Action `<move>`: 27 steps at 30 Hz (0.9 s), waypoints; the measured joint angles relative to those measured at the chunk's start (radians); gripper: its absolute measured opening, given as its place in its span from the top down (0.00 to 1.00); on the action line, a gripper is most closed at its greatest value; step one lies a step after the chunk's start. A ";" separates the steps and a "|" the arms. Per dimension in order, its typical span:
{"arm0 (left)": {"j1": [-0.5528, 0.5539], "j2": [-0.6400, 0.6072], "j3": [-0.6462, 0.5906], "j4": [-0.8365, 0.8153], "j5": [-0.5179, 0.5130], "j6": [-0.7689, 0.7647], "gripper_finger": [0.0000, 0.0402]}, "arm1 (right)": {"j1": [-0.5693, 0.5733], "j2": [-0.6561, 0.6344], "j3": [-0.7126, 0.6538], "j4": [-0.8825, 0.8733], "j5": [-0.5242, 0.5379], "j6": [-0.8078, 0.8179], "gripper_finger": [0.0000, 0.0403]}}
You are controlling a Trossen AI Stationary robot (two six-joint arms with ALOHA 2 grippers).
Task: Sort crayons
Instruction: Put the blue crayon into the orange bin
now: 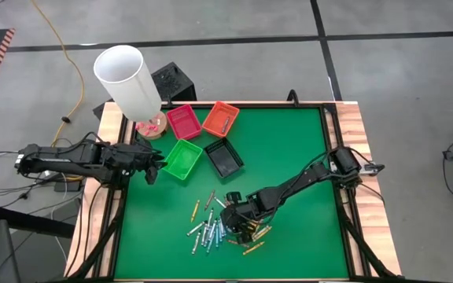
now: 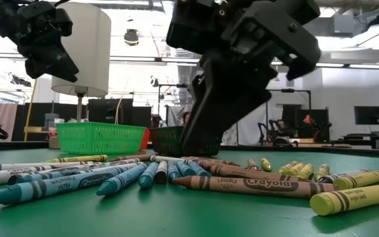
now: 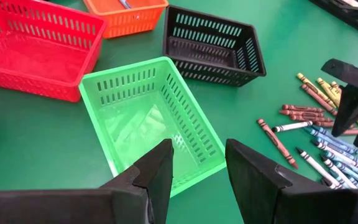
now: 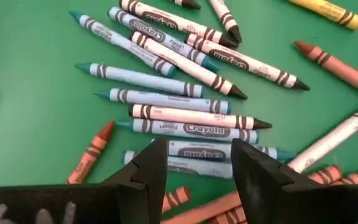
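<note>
Paper-wrapped wax crayons [image 1: 215, 228] strewn lower centre of the green counter [image 1: 289, 157], long axes crosswise under the right claw [image 1: 241, 224], nearer, open and empty; left claw [image 1: 154, 167] parted, empty, over green slotted plastic tray [image 1: 183, 159].

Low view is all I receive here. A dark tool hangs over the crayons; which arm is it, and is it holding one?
Observer: It is the right tool, open above the crayons and holding nothing.
Operator: I see only a green tray and a dark one. Are there more?
Observer: Yes, a red tray and an orange tray stand behind them.
Operator: Is the green tray filled?
Observer: No, the green tray is empty; the left tool hovers open beside it.
</note>
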 joint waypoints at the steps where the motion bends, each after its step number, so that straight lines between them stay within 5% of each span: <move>1: 0.000 0.000 0.000 0.000 -0.003 0.000 0.66 | -0.003 0.000 0.000 -0.005 0.000 0.000 0.58; 27: 0.000 0.000 0.000 0.000 -0.005 0.011 0.66 | -0.003 0.012 0.034 -0.104 0.032 0.065 0.58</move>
